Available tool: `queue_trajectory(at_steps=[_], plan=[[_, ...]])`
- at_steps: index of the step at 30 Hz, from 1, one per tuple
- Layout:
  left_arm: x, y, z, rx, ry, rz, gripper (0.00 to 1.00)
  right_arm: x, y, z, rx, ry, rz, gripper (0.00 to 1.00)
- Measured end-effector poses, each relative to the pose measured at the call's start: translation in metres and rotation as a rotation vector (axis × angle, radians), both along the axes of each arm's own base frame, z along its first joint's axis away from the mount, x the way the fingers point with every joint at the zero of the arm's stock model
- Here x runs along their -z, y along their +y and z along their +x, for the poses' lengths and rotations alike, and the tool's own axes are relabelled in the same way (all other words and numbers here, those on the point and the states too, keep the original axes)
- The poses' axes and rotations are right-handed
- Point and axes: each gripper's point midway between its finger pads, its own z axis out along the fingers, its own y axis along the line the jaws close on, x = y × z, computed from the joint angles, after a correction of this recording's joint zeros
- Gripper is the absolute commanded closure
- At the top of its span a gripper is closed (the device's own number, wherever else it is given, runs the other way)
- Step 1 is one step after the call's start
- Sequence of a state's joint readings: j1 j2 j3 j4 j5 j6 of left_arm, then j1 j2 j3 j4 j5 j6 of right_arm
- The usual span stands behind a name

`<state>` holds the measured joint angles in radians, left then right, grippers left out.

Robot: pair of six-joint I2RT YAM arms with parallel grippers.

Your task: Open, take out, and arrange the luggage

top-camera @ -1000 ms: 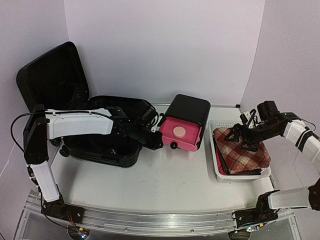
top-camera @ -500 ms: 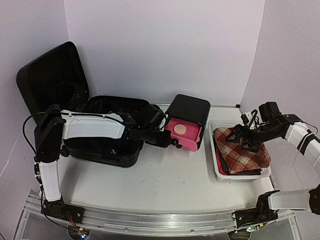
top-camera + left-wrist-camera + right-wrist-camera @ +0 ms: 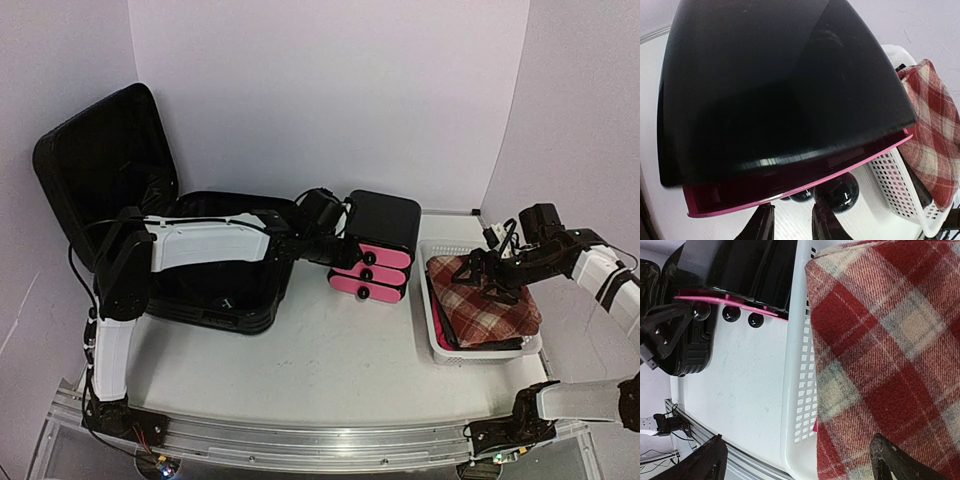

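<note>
The luggage (image 3: 215,300) lies open on the surface (image 3: 300,370), lid upright. Just right of the luggage, the left tool (image 3: 333,250) sits at a black box with pink drawers (image 3: 385,225), fingers slightly apart (nothing between them). Farther right of the luggage, the right tool (image 3: 487,275) gapes wide over plaid cloth (image 3: 495,315) in a white basket (image 3: 433,330).

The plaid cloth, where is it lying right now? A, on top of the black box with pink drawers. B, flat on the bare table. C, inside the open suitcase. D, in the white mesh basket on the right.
D: the red plaid cloth lies in the white mesh basket at the right side of the table, well apart from the open luggage on the left.
</note>
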<state>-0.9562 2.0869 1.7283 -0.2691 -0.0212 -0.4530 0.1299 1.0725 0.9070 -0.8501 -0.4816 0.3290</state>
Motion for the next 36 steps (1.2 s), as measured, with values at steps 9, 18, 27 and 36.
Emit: queue_trajectory(at_steps=[9,18,27,36], plan=[[0.010,-0.003,0.022,-0.006,-0.017,0.022,0.56,-0.005,0.000,-0.003,0.001,-0.015,0.003,0.02],[0.024,0.016,0.004,0.037,-0.030,0.081,0.21,-0.004,-0.001,-0.006,0.001,-0.008,0.001,0.02],[0.009,0.026,-0.049,0.134,-0.070,0.010,0.17,0.005,-0.001,-0.005,-0.002,0.028,-0.005,0.02],[0.048,-0.004,-0.024,0.081,-0.094,-0.098,0.18,0.003,-0.001,-0.006,0.001,0.020,-0.002,0.02]])
